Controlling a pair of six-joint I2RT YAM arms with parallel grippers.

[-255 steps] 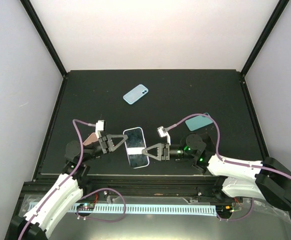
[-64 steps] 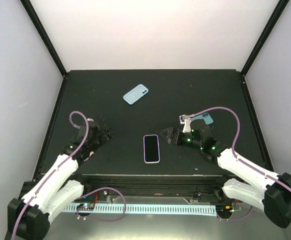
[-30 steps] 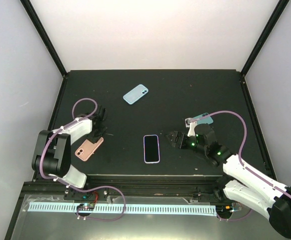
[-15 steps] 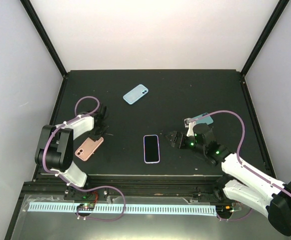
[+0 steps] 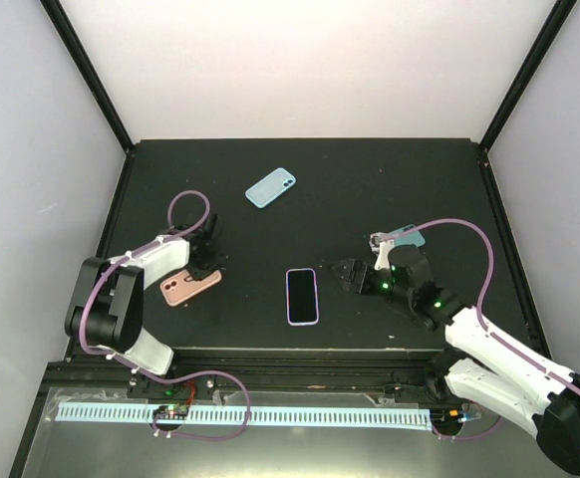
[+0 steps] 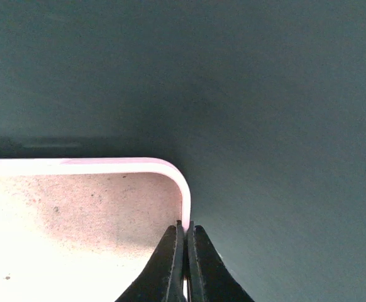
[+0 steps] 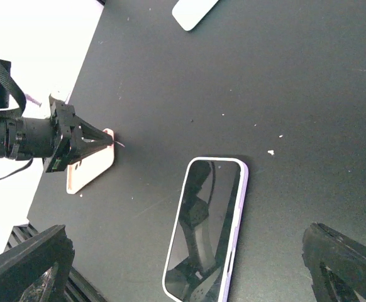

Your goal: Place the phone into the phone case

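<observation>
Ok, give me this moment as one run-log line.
left gripper: shut on pink case rim | right gripper: open, beside phone, not touching | phone: flat, screen up

A robotics lab test cell: matte black tabletop (image 5: 370, 179) boxed by plain white panels (image 5: 310, 70) in black frame struts (image 5: 88, 75), cabled white robot arms (image 5: 494, 347) bolted at its near edge

I watch the whole bench (image 5: 370, 189) from above; left wrist hugs the pink case (image 6: 76, 220); right shares the phone (image 7: 205, 226).
</observation>
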